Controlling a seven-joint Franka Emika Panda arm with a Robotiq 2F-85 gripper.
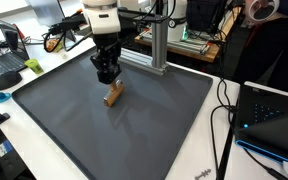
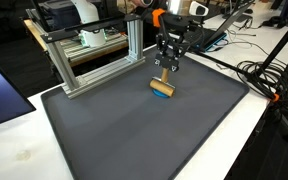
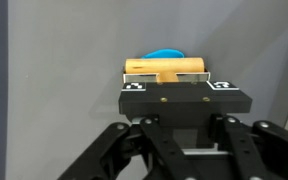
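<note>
Wooden roller (image 1: 112, 94) (blue underneath), clamped in tool (image 1: 108, 80), metal frame (image 1: 159, 45) near

A black claw (image 2: 167, 68) hangs over a dark grey mat (image 2: 134, 135) that covers most of the white desk (image 2: 14, 150). Its fingers are closed on the top of a wooden roller (image 2: 164, 83) with a blue bottom, which touches the mat near its middle. A silver metal frame (image 2: 94, 62) stands by the far left corner. Black cables (image 2: 256, 75) lie along the right edge.
</note>
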